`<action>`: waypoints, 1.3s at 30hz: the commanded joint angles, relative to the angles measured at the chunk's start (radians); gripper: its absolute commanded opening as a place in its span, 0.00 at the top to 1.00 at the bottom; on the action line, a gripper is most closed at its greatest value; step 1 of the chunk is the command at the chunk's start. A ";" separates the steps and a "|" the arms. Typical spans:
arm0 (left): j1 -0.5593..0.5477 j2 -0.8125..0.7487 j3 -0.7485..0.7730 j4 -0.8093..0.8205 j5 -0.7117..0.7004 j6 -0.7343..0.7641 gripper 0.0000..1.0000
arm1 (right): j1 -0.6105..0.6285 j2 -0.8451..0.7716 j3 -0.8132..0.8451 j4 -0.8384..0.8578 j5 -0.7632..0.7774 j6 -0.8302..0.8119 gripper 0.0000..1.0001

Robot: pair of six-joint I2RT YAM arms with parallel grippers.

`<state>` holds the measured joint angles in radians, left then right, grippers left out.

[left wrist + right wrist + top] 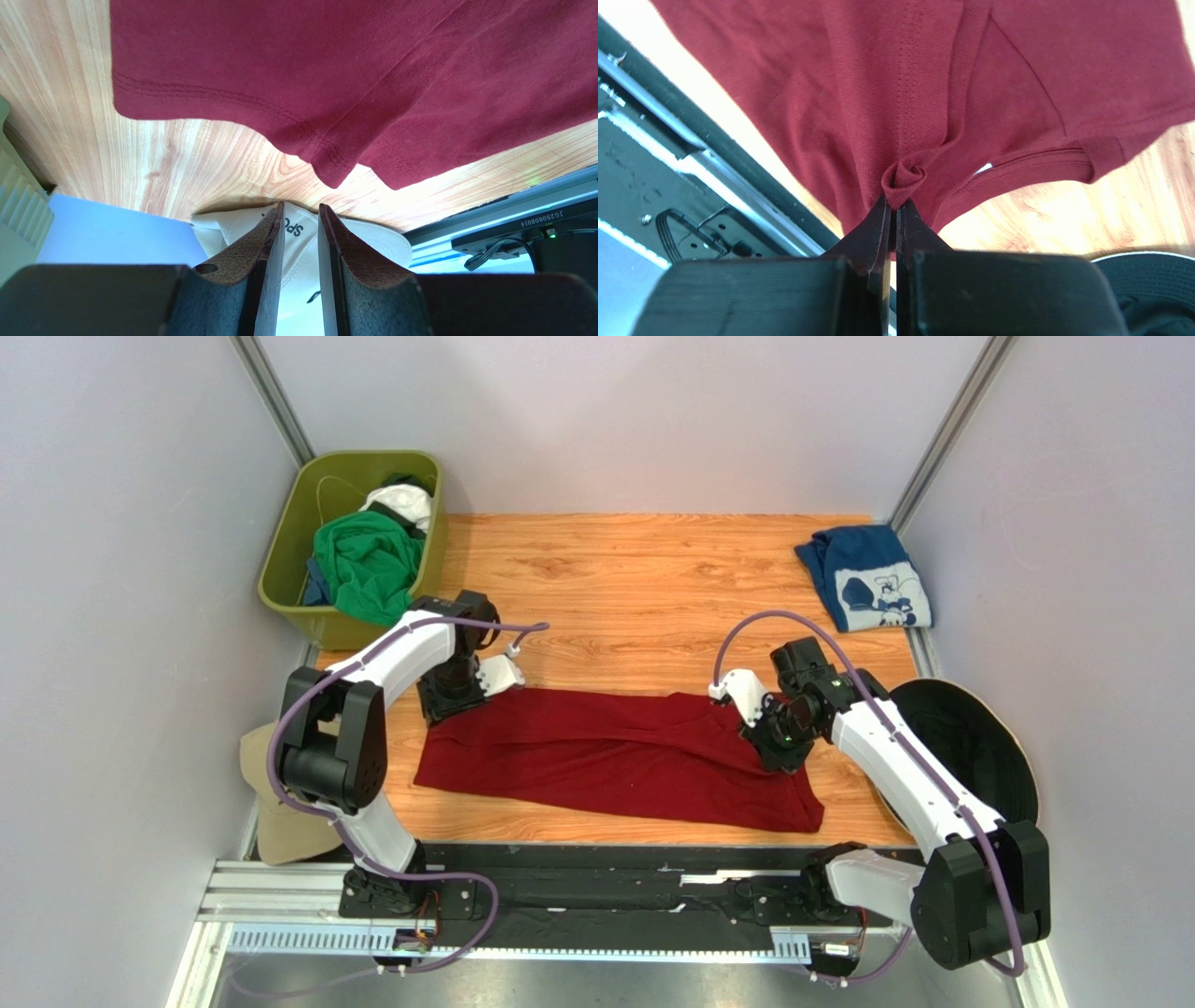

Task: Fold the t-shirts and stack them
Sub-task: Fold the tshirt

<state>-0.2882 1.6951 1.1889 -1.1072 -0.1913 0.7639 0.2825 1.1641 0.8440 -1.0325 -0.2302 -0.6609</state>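
**Folding under way:** the dark red t-shirt (pixel 617 756) lies in a long band across the near half of the counter (pixel 631 588), worked from both ends by the two arms. The right pincer (pixel 896 203) is clamped tight on a bunched pleat of the red cloth close to the neckband, at the shirt's right end. The left pincer (pixel 302 208) hangs at the shirt's far left corner. Its jaws stand a narrow gap apart with nothing between them, and the stitched hem lies just ahead of the tips.

The step in hand appears to be the red shirt's fold, with only one end gripped. The next move probably calls for the left pincer to ease forward and close on the hem. Both ends could then be lifted together and the band doubled over without dragging askew.

A navy-blue t-shirt (pixel 866 577) with a white print sits folded at the counter's far right corner, the likely base of the stack.

The olive bin (pixel 368 459) at the far left corner holds a crumpled bright green t-shirt (pixel 368 560), not yet folded. A piece of white cloth (pixel 400 501) lies behind it in the bin. A darker scrap by the near wall is too small to identify.

A black hat (pixel 968 742) rests at the counter's right edge and a tan cap (pixel 274 798) at its left.
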 commanded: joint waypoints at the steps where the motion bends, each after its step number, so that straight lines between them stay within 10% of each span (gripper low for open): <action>1: -0.005 0.005 0.040 -0.023 -0.014 -0.015 0.67 | 0.021 -0.024 -0.005 -0.060 -0.026 -0.054 1.00; 11: -0.005 0.031 0.048 -0.023 -0.023 -0.015 0.67 | 0.044 0.000 -0.028 -0.121 -0.023 -0.126 0.48; 39: -0.005 0.026 0.018 0.089 -0.002 0.037 0.67 | 0.049 0.460 0.265 0.186 -0.043 -0.028 0.52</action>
<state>-0.2882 1.7519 1.2160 -1.0389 -0.1928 0.7769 0.3264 1.6020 1.0519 -0.8837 -0.2325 -0.7097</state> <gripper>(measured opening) 0.327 0.484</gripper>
